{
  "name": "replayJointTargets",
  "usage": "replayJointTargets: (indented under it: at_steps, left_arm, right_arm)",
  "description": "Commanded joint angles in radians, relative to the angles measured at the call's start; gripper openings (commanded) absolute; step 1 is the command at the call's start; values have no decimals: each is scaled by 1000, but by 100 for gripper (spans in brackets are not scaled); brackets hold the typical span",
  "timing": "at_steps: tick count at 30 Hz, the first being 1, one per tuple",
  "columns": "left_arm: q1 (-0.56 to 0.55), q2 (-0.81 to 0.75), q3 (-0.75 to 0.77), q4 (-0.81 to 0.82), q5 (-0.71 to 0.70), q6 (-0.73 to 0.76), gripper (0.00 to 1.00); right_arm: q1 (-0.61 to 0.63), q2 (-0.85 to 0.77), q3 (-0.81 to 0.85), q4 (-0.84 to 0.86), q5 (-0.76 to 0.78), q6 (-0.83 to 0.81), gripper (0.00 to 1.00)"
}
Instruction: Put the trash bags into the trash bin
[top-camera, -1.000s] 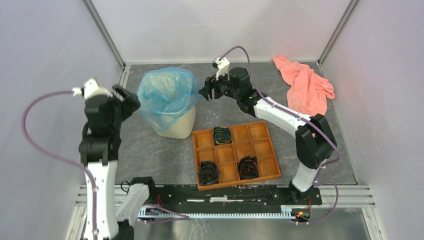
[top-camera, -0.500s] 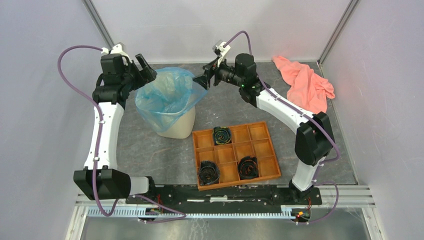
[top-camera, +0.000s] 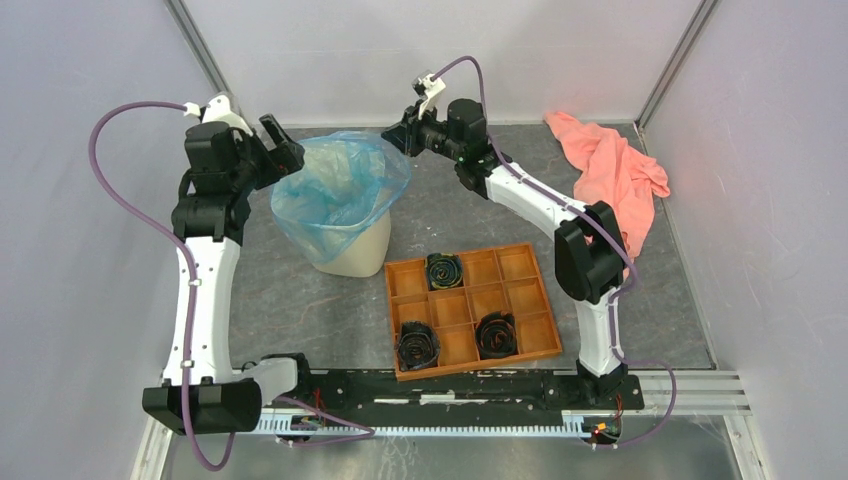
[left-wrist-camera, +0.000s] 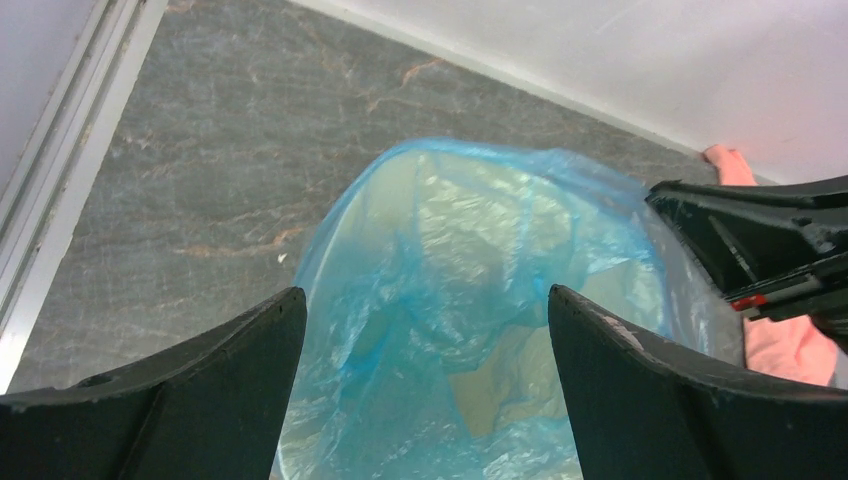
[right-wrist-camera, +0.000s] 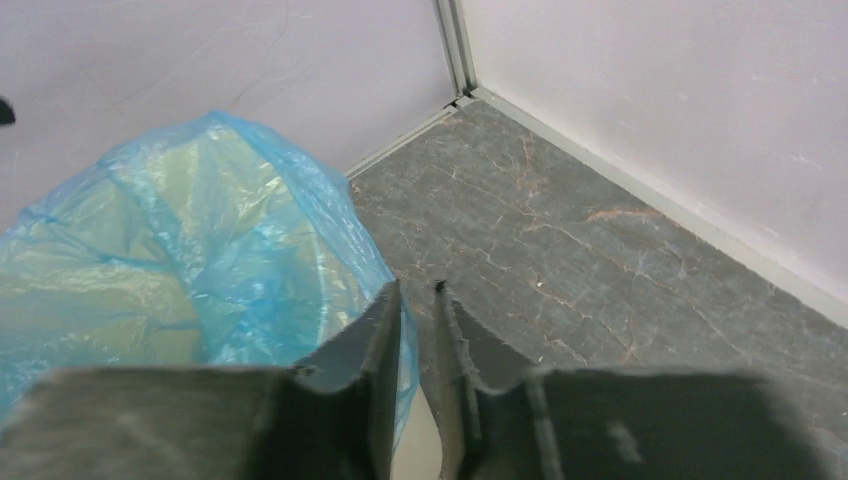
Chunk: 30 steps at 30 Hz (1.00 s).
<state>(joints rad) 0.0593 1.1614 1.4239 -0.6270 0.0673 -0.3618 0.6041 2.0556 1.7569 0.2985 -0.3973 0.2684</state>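
The light-blue trash bag (top-camera: 335, 190) is draped over the mouth of the cream trash bin (top-camera: 360, 258), its film sagging inside. My left gripper (top-camera: 285, 140) hovers at the bag's back-left edge, wide open; in its wrist view the gripper (left-wrist-camera: 426, 291) frames the bag (left-wrist-camera: 470, 300), and nothing lies between the fingers. My right gripper (top-camera: 392, 135) is at the bag's back-right corner. In the right wrist view the gripper (right-wrist-camera: 417, 284) has its jaws close together with a narrow gap. The bag (right-wrist-camera: 200, 250) and the bin wall (right-wrist-camera: 420, 445) show through that gap, apparently below it.
An orange compartment tray (top-camera: 389, 320) lies right of the bin, with three black rolls (top-camera: 444, 270) in it. A salmon-pink cloth (top-camera: 610, 170) lies at the back right. The enclosure walls stand close behind both grippers.
The left arm swung up from the left side to the bag's back-left edge and opened wider. The right gripper moved back and left, and its jaws narrowed.
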Motion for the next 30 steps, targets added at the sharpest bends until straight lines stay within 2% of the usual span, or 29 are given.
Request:
replayJointTargets:
  at_steps: [1,3,9,14,18,23,26,30]
  left_arm:
    - [1,-22,-53,23,-86,54,96]
    - [1,-13,-56,15,-140,65,96]
    - [8,58,-20,45,-160,44,96]
    - [78,179,46,92,48,-39,95]
    - [153,204,-12,178,179,-111,95]
    - [292,167,-176,365,411,-251,92]
    - [323,122,-270,433,467,-296,93]
    - [337,51,-338,430,454,-304,96]
  right_arm:
    - [-15,35,50,59,73,92,11]
    - [-17,62,66,57,66,111,1]
    - [-19,111,75,89,45,155,0]
    - [-19,127,66,112,34,177,0]
    - [-18,142,34,142,11,210,0]
    - [-18,154,-48,206,-30,255,0]
    - [-14,162,-68,226,-49,273,0]
    - [-15,174,-36,193,-71,259,3]
